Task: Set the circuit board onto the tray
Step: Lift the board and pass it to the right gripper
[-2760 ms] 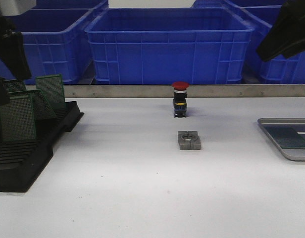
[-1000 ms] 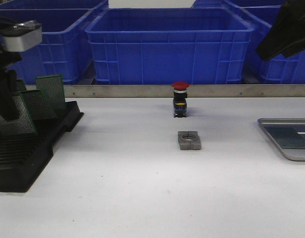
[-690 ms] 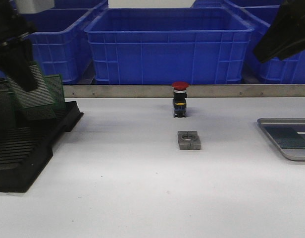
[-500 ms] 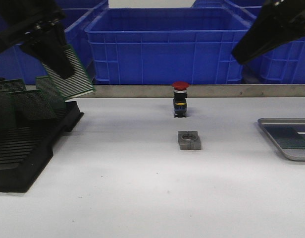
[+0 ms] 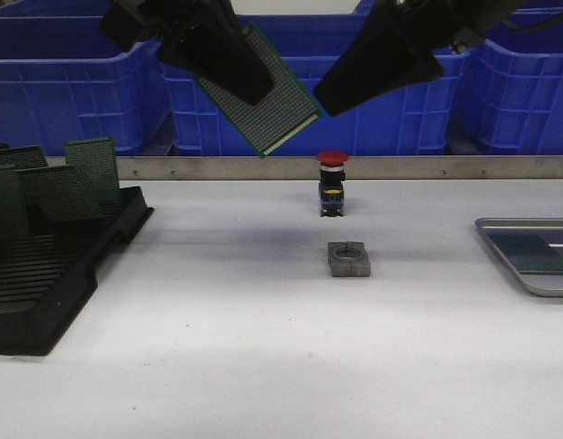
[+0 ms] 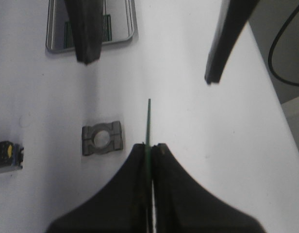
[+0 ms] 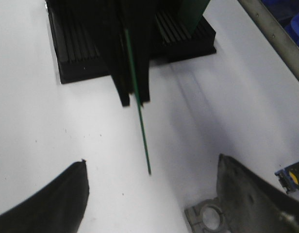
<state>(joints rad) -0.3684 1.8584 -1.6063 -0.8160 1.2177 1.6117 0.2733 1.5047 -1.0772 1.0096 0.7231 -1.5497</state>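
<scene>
My left tool (image 6: pixel 148 145) is clamped on the green perforated circuit board (image 5: pixel 263 87), gripping one edge so the rest juts free for a handover high above the white counter (image 5: pixel 263 347). My right tool (image 7: pixel 149 194) faces it with fingers spread wide, holding nothing, the board's free end reaching toward the gap between them but not yet in it. The flat silvery-grey metal tray (image 5: pixel 528 256) waits at the counter's right edge, well apart from the board.
</scene>
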